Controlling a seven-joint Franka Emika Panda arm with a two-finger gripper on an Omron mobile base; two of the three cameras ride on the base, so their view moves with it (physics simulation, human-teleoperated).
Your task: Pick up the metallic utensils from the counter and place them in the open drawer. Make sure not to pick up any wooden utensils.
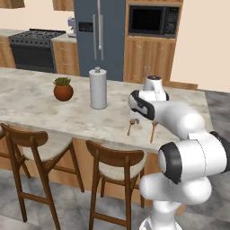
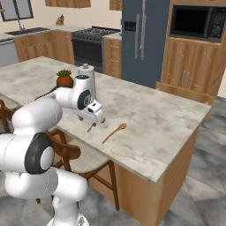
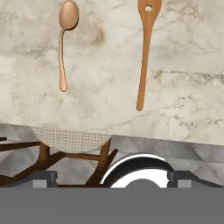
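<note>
Bar stools [image 1: 112, 164] stand closest, tucked under the counter [image 2: 167, 128] edge. Above them the pincer [image 2: 90, 115] hangs spread wide and empty near that edge. Below it, left to right in the hand view, lie two utensils: a small metal spoon [image 3: 65, 41] and a longer wooden spoon with a hole [image 3: 145, 50], apart. The wooden one is to be left alone. Metallic utensils would likely be stiff, light, slippery; best pinched mid-handle. Open counter lies beyond.

a potted plant [image 1: 63, 89] beside a paper towel roll [image 1: 98, 88]; bar stools [image 1: 114, 168] below.
</note>
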